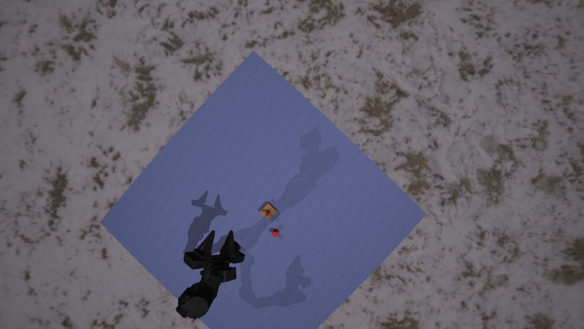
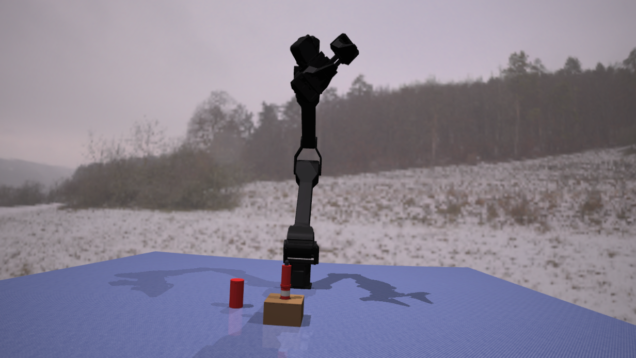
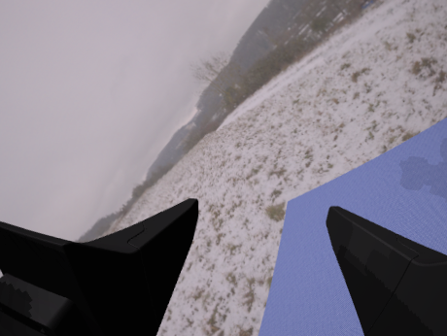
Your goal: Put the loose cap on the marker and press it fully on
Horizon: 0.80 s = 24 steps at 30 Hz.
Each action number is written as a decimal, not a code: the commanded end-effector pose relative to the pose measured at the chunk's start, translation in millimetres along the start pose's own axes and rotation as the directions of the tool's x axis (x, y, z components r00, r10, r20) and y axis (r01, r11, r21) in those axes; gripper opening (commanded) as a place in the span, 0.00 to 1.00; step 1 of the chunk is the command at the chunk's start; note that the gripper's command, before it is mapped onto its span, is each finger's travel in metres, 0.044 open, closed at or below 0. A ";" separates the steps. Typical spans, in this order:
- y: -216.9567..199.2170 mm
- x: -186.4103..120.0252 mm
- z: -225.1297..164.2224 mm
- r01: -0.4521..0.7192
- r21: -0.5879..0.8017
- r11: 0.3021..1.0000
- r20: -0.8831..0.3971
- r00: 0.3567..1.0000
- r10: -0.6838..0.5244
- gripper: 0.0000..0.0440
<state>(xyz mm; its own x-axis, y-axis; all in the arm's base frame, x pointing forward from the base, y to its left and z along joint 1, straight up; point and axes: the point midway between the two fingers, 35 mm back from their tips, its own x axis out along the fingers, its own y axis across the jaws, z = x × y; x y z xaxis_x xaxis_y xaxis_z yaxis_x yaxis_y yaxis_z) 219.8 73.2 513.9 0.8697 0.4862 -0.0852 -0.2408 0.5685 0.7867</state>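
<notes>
A red marker (image 1: 267,213) (image 2: 285,276) with a white band and a dark tip stands upright and uncapped in the brown holder block (image 1: 275,208) (image 2: 283,312). The red cap (image 1: 275,233) (image 2: 236,293) stands upright on the table, apart from the block, to its left in the exterior view. My gripper (image 1: 222,231) (image 3: 263,212) is open with nothing between its fingers. It is raised high above the table, well away from cap and block, left of both in the top view. The wrist view shows neither marker nor cap.
The blue table (image 1: 253,102) (image 2: 445,311) (image 3: 311,262) has its edges in view, with snowy ground around it. The arm's base (image 2: 300,275) stands behind the holder block in the exterior view. Several arm shadows lie across the table.
</notes>
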 end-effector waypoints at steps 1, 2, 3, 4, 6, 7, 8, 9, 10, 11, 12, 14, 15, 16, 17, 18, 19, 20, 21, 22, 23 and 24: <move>-11.9 5.1 -4.9 0.035 0.010 0.999 -0.032 0.999 -0.035 0.74; -15.0 6.1 -6.1 0.045 0.012 0.999 -0.040 0.998 -0.045 0.74; -18.1 7.1 -7.2 0.055 0.015 0.998 -0.047 0.997 -0.054 0.75; -21.1 8.0 -8.3 0.065 0.017 0.998 -0.055 0.996 -0.064 0.75; -27.3 9.8 -10.5 0.085 0.022 0.996 -0.069 0.994 -0.083 0.76; -30.4 10.6 -11.5 0.095 0.024 0.995 -0.076 0.993 -0.092 0.76; -33.5 11.4 -12.5 0.105 0.027 0.994 -0.083 0.991 -0.102 0.76; -36.6 12.2 -13.6 0.114 0.029 0.993 -0.090 0.990 -0.111 0.76; -39.7 13.0 -14.6 0.124 0.031 0.992 -0.097 0.988 -0.121 0.76; -42.8 13.7 -15.5 0.134 0.034 0.990 -0.104 0.986 -0.130 0.76; -45.9 14.5 -16.5 0.144 0.036 0.989 -0.111 0.984 -0.139 0.77; -52.2 15.8 -18.4 0.164 0.040 0.986 -0.125 0.980 -0.158 0.77; -55.3 16.4 -19.3 0.174 0.042 0.984 -0.131 0.977 -0.167 0.77; -58.3 17.0 -20.2 0.184 0.045 0.982 -0.138 0.975 -0.176 0.77; -61.4 17.6 -21.1 0.193 0.047 0.980 -0.145 0.972 -0.185 0.77; -64.5 18.1 -22.0 0.203 0.049 0.978 -0.151 0.969 -0.194 0.76; -67.6 18.6 -22.9 0.213 0.051 0.976 -0.158 0.966 -0.203 0.76; -70.7 19.1 -23.7 0.223 0.053 0.973 -0.164 0.963 -0.211 0.76; -73.7 19.6 -24.6 0.232 0.055 0.971 -0.171 0.960 -0.220 0.76; -76.8 20.0 -25.4 0.242 0.057 0.969 -0.177 0.957 -0.229 0.76; -79.9 20.4 -26.2 0.251 0.059 0.966 -0.183 0.954 -0.237 0.76; -82.9 20.7 -27.0 0.261 0.060 0.963 -0.190 0.951 -0.246 0.76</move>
<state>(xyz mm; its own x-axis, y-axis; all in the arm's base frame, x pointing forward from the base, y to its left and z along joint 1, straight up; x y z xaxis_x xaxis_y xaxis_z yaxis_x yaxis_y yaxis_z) 243.7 56.0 439.4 0.8170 0.4494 -0.3613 -0.0038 0.6308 0.7760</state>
